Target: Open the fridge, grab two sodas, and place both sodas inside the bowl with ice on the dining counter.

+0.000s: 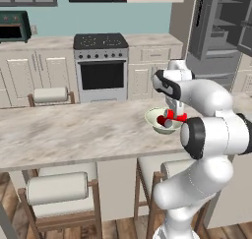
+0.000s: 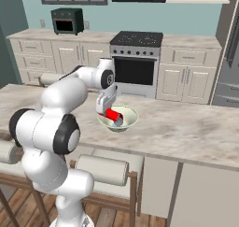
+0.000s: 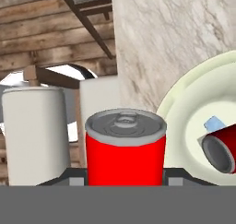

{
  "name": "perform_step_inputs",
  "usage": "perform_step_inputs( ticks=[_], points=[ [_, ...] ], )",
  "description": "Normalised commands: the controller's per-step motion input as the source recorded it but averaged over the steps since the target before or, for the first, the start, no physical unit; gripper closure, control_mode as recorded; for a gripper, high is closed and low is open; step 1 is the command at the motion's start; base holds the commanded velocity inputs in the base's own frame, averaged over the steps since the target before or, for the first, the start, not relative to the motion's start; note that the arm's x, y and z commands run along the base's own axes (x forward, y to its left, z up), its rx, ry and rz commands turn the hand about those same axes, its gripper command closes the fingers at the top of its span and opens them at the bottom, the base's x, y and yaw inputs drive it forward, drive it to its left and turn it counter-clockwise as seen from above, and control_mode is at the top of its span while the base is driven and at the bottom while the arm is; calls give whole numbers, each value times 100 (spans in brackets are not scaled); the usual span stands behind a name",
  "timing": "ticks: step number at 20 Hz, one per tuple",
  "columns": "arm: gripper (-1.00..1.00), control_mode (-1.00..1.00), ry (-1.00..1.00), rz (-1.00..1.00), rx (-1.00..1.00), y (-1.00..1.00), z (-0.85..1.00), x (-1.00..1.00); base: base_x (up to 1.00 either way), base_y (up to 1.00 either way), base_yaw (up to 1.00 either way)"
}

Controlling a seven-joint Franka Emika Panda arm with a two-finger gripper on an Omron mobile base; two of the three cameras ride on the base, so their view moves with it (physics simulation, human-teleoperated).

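My gripper point(image 3: 125, 174) is shut on a red soda point(image 3: 125, 149), held tipped on its side just beside the rim of the pale cream-green bowl point(image 3: 182, 110). A second red soda point(image 3: 223, 148) lies on its side inside the bowl, next to a pale blue ice bit point(image 3: 214, 123). In the left base view the gripper point(image 1: 173, 116) hangs over the near edge of the bowl point(image 1: 156, 125) on the dining counter point(image 1: 74, 130). The right base view shows the bowl point(image 2: 128, 121) with red can point(image 2: 112, 114) at the gripper point(image 2: 104, 109). The fridge point(image 1: 211, 31) stands at the back right with a door open.
Cushioned stools point(image 1: 56, 189) stand under the dining counter's near edge, with another stool point(image 2: 102, 170) beside the arm's base. Behind the counter are a black stove point(image 1: 101, 66), cream cabinets point(image 2: 186, 81) and a toaster oven point(image 2: 66, 20).
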Motion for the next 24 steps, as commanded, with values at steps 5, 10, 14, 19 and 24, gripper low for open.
perform_step_inputs(
  ticks=[5,10,14,19,24],
  points=[
    [100,-100,0,0,-4,0,-21,21,0,0,0],
    [100,-100,0,0,-3,0,-15,19,0,0,0],
    [100,-100,0,0,-2,-2,-13,20,0,0,0],
    [100,-100,0,0,-2,-5,-13,19,0,0,0],
    [100,-100,0,1,-2,-8,-17,19,0,0,0]
  ],
)
